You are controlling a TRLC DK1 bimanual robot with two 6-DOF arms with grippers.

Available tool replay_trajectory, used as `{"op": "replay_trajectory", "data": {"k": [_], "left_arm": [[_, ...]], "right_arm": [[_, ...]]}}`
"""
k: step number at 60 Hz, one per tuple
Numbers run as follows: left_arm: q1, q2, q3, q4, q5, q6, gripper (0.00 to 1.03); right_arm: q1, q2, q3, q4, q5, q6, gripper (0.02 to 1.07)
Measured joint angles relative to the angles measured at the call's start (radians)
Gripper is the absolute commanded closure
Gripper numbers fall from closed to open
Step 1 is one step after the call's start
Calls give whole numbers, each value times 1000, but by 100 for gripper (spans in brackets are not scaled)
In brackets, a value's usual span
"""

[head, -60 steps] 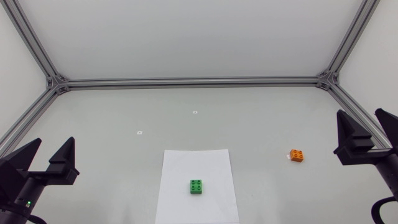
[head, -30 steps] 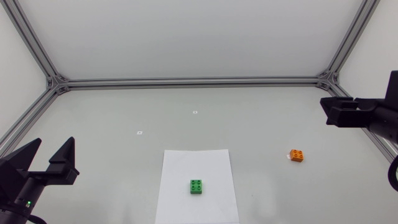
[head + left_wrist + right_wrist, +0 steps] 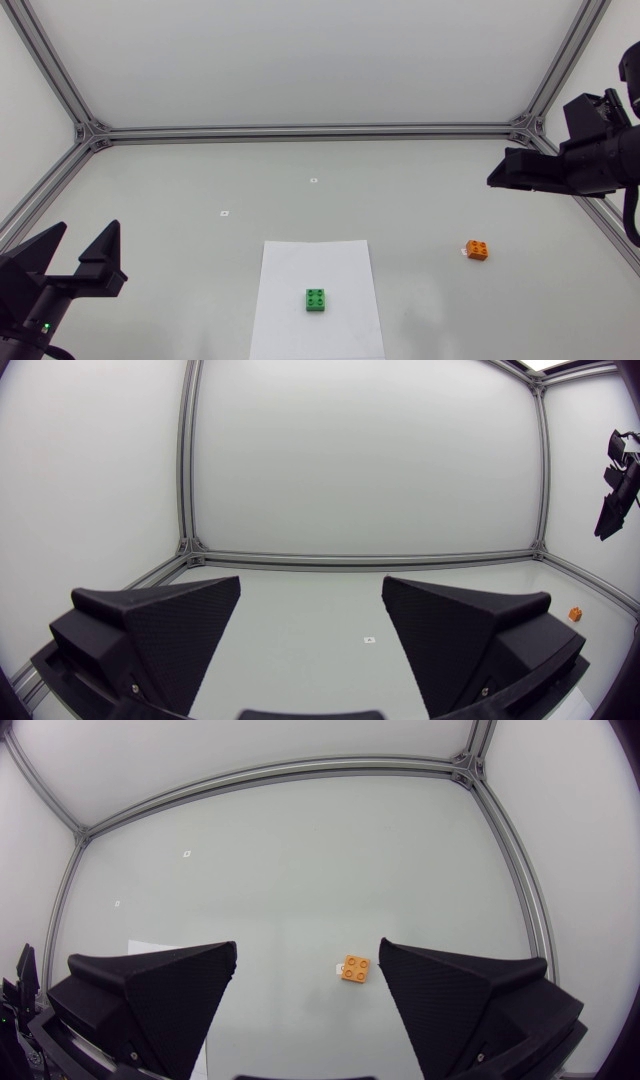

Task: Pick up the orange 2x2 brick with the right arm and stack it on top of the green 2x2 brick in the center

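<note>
The right gripper's [image 3: 308, 958] two wedge fingers stand wide apart with nothing between them, and neither touches anything. Through the gap between them the right wrist view looks down at the orange 2x2 brick [image 3: 355, 969], which lies on the grey table [image 3: 300, 870] well below the gripper and nearer one finger than the other. In the head view the right gripper [image 3: 508, 172] hangs in the air at the end of the right arm, which comes in from the right edge. The orange brick [image 3: 477, 250] sits studs up on the bare table, nearer the camera than the gripper and well apart from it. The green 2x2 brick [image 3: 316, 299] rests studs up on a white sheet of paper [image 3: 316, 262] near the table's middle, well apart from the orange brick and with nothing on top of it. The left gripper's [image 3: 312, 585] fingers are likewise spread, with nothing in them. In the head view the left gripper [image 3: 88, 238] sits low at the near left corner, well away from the paper. From the left wrist view the orange brick [image 3: 575, 614] shows as a small spot far across the table, with the right gripper [image 3: 612, 505] raised high above it. Two small white markers [image 3: 313, 180] [image 3: 224, 212] lie on the table beyond the paper, and an aluminium frame rail [image 3: 300, 131] runs along the far edge.
</note>
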Motion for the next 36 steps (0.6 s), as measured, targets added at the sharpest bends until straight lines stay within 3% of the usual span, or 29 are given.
{"op": "replay_trajectory", "data": {"k": [23,36], "left_arm": [[0,0,0,0,0,0,4],[0,0,0,0,0,0,4]], "right_arm": [[29,245,37,-58,145,51,6],[53,345,38,-57,173,83,6]]}}
